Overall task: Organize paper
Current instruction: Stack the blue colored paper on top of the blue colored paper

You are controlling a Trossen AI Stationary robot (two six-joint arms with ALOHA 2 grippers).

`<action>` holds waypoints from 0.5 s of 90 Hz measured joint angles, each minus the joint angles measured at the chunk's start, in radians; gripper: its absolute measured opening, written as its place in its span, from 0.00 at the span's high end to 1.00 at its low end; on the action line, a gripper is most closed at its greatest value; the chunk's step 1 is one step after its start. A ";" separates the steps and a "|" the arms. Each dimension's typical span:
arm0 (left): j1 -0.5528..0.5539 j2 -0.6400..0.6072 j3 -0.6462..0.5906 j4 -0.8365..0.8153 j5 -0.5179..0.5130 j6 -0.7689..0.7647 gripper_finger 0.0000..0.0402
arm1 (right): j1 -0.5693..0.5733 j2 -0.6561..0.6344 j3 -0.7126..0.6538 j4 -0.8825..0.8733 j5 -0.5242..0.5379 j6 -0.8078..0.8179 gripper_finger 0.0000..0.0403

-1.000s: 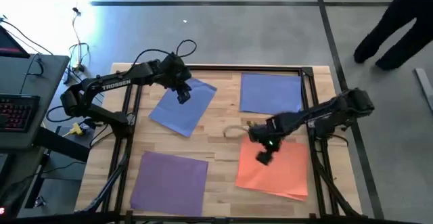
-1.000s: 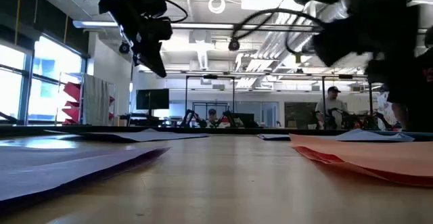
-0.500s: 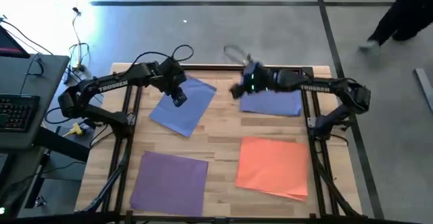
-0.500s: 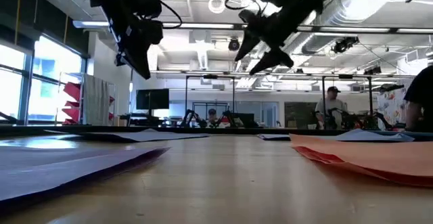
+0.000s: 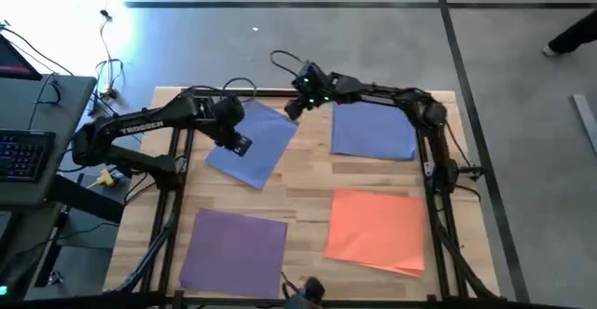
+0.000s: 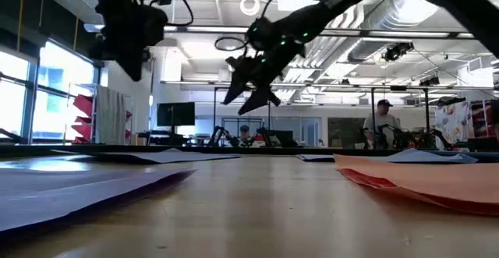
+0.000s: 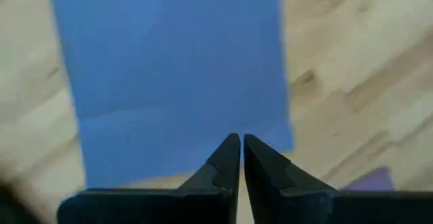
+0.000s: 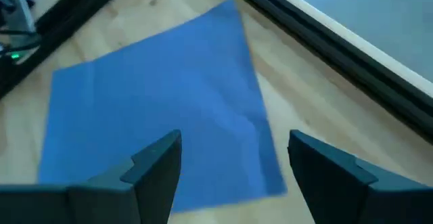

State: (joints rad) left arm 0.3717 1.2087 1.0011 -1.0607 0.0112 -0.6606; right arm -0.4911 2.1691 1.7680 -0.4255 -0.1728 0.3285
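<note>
Several sheets of paper lie flat on the wooden table. A tilted blue sheet [image 5: 254, 143] is at the far left and a second blue sheet [image 5: 373, 130] at the far right. An orange sheet [image 5: 378, 230] lies near right, a purple one [image 5: 233, 251] near left. My left gripper [image 5: 240, 145] hovers shut above the tilted blue sheet [image 7: 169, 61]. My right gripper [image 5: 291, 111] hangs open above that sheet's far right corner [image 8: 155, 109]. In the low view both grippers [image 6: 129, 55] [image 6: 248, 96] are well above the table.
Black frame rails [image 5: 424, 150] run along the table's sides and far edge. A looped cable [image 5: 280, 62] sticks out past the far edge. A keyboard [image 5: 23, 155] sits off the table to the left. Bare wood lies in the middle between the sheets.
My right gripper has swung from above the orange sheet to the far edge over the right blue sheet, then toward the table's left, ending above the tilted blue sheet's far corner. My left gripper has drifted a little toward the near edge over that same sheet. The sheets have stayed put.
</note>
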 joint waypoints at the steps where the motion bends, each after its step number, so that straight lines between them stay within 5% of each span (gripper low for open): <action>1: -0.003 0.000 -0.006 0.000 -0.005 -0.009 1.00 | 0.000 0.010 0.013 -0.006 0.000 0.004 0.38; 18: -0.013 0.012 -0.161 0.090 -0.099 -0.075 1.00 | 0.012 0.184 0.233 -0.229 0.068 0.012 0.38; 27: -0.011 0.019 -0.246 0.205 -0.093 -0.081 1.00 | 0.015 0.236 0.324 -0.309 0.147 -0.010 0.38; 45: -0.014 0.024 -0.361 0.357 -0.042 -0.059 1.00 | 0.025 0.260 0.404 -0.386 0.112 0.008 0.38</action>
State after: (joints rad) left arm 0.3576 1.2327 0.6399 -0.7037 -0.0311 -0.7197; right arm -0.4664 2.4289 2.1719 -0.8115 -0.0611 0.3364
